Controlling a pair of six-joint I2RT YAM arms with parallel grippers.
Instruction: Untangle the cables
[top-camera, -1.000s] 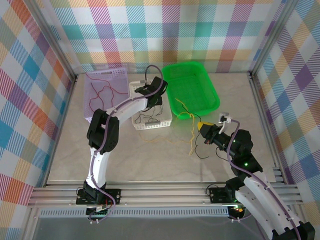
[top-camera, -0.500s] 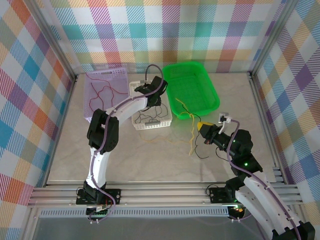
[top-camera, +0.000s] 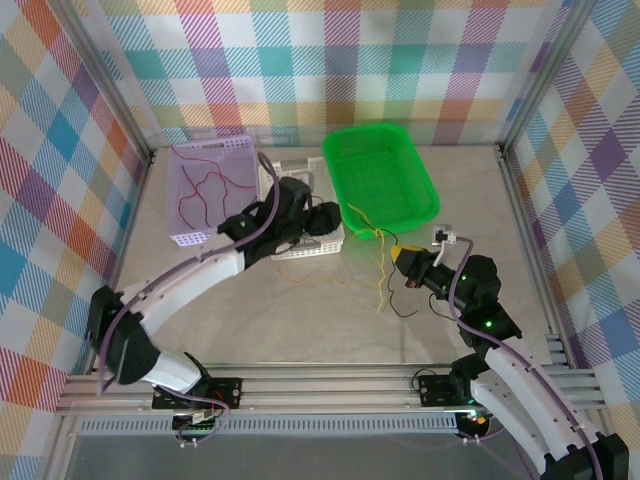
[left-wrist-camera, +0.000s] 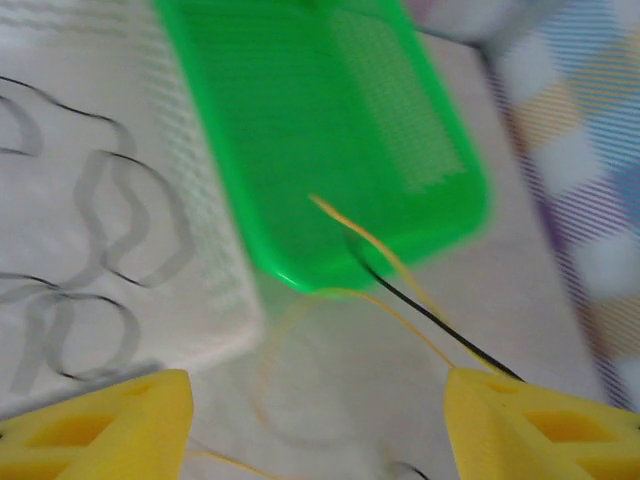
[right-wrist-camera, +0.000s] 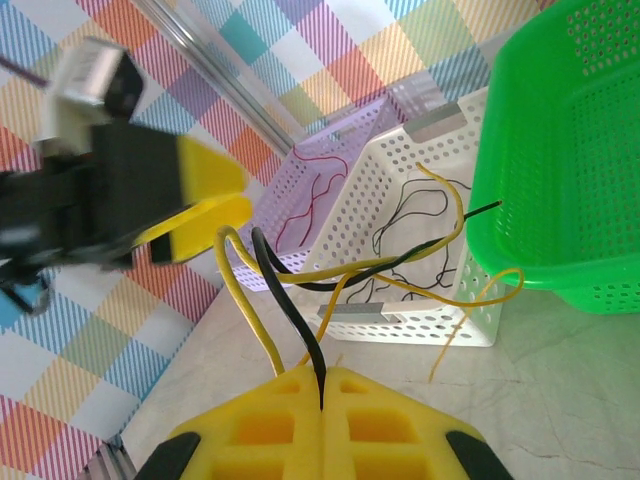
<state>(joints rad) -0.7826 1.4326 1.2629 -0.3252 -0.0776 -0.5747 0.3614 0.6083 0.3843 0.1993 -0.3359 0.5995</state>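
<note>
Nearest the bases, the right gripper (right-wrist-camera: 322, 380) is pinching a black cable (right-wrist-camera: 288, 298) between its pressed-together fingers, with a yellow cable looped around it. The two strands are crossing on their way toward the green basket (left-wrist-camera: 290, 120), where their far ends are lying over its near corner. A loose yellow loop is trailing on the table (top-camera: 300, 320) just beside them.

Farther out, the left gripper (left-wrist-camera: 320, 430) is hanging with its fingers spread and nothing between them, by the edge of the white basket (top-camera: 300, 253) that faces the green one.

The step in hand is probably taking hold of the yellow cable tangled with the pinched black one. To do it well, the left gripper should be lowering onto the yellow strand alone, where it is lying apart from the black one near the green rim. It should close only once the black is outside its fingers, then draw away slowly while the right is holding firm. A quick pull risks tightening the crossing.

Some black cables (top-camera: 300, 238) are lying in the white basket, and at the far left red cables (top-camera: 200, 185) are lying in the lilac basket (top-camera: 180, 236).
</note>
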